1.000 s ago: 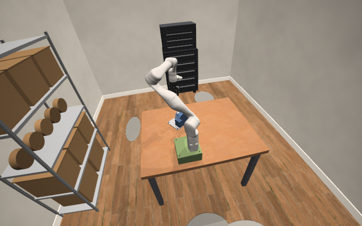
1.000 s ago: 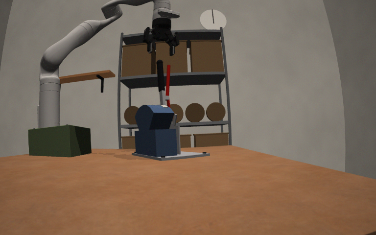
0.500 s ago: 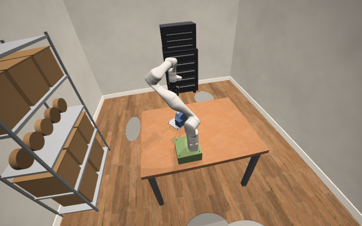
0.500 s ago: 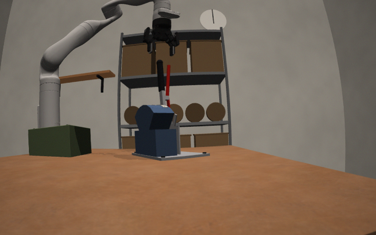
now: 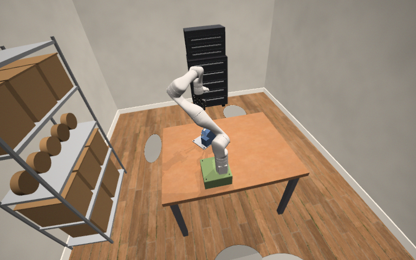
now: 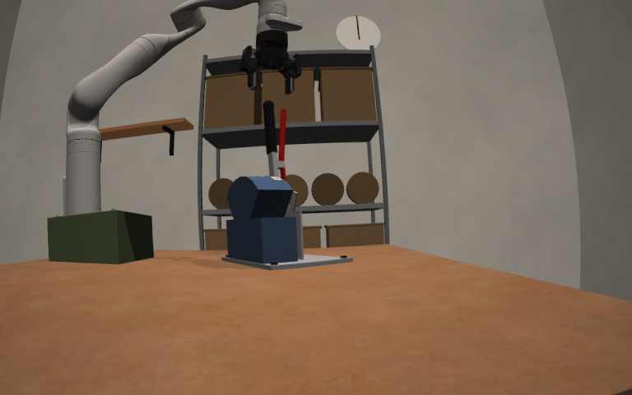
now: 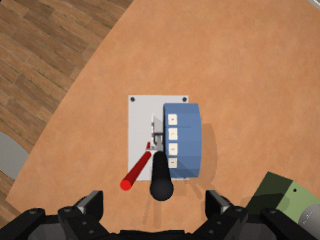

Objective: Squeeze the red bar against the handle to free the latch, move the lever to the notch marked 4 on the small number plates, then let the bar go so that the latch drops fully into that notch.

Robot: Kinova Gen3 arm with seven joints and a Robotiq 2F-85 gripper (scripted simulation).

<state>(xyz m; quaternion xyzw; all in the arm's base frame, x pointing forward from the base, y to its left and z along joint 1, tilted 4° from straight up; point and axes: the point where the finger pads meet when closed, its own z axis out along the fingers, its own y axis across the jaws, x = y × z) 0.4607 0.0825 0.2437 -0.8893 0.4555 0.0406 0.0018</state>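
A blue lever box (image 6: 262,223) (image 7: 184,139) (image 5: 207,137) stands on a grey base plate (image 6: 321,260) (image 7: 139,134) on the table. Its black handle (image 6: 269,126) (image 7: 162,180) rises nearly upright, with the red bar (image 6: 282,139) (image 7: 135,175) splayed a little away from it. Several small white number plates (image 7: 174,140) line the box top; their digits are too small to read. My gripper (image 6: 271,83) (image 7: 154,202) is open and empty. It hangs straight above the handle top, with a clear gap below the fingertips.
The arm's green base block (image 6: 99,235) (image 5: 215,176) (image 7: 287,200) sits on the table (image 6: 326,326) near the lever box. A shelf rack with cardboard boxes (image 6: 289,135) (image 5: 45,137) and a black drawer cabinet (image 5: 206,61) stand off the table.
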